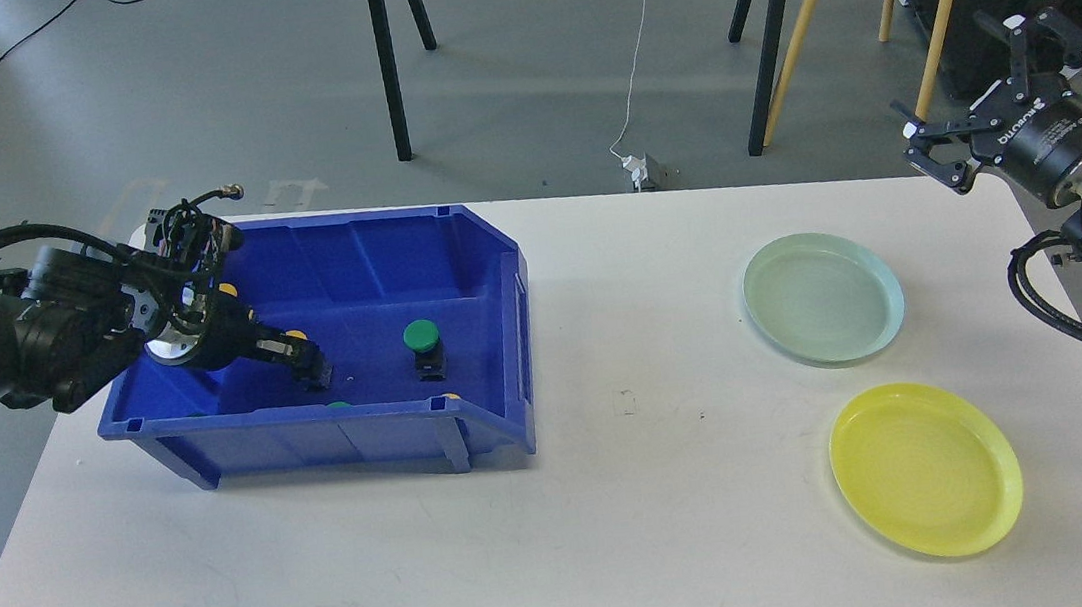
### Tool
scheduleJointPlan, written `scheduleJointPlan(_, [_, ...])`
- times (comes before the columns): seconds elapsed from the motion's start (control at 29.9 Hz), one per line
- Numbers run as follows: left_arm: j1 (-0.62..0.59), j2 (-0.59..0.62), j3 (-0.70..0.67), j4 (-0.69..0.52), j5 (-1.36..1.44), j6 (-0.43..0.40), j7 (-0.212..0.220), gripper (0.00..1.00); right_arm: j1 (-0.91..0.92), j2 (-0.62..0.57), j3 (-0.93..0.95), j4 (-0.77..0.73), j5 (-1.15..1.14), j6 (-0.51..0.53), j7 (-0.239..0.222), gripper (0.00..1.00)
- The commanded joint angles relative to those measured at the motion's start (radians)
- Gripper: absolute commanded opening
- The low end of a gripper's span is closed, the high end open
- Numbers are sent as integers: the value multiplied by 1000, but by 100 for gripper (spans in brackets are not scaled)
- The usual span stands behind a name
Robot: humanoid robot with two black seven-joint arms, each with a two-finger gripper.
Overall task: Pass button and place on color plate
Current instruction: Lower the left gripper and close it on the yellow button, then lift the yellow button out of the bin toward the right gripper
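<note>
Head view, one frame. White surface (622, 496) carried a blue storage bin (366, 262) on the left side and two plates on the right.

Left claw (311, 366) was down inside the bin, reaching in from the bin's left end. It showed small and dark, fingers couldn't be told apart; it was narrow, but can't tell if it was holding anything. Bits of yellow showed right beside it, prob. another button, partly hidden by the arm.

Green-capped button (422, 344) w/ a black body stood upright on the bin floor, right of the left claw, near but apart. More caps peeked over the bin's front wall: a green one (338, 404) and a yellow one (450, 395), both mostly hidden.

Right claw (991, 90) was up in the air past the surface's far right corner, well apart from bin and plates. Fingers spread wide, nothing between them. White lettering ran along its black body, too small and skewed to read for sure.

Pale green plate (877, 293) sat far right; yellow plate (996, 472) nearer the front edge, just beside it, not touching. Both were bare.

Floor behind: black stand legs, wooden poles, a white cable running to a plug block.
</note>
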Motion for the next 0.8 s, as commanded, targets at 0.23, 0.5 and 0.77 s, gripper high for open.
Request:
scheduleJointPlan(0.23, [-178, 201, -231, -319, 41, -15, 0, 5, -7, -2, 1, 0, 0, 0, 6, 99])
scheduleJointPlan(0.5, [-131, 519, -730, -773, -187, -71, 0, 6, -15, -11, 8, 24, -8, 0, 8, 99])
scheduleJointPlan(0.77, [79, 292, -954, -953, -426, 51, 0, 6, -18, -64, 18, 205, -165, 0, 41, 99])
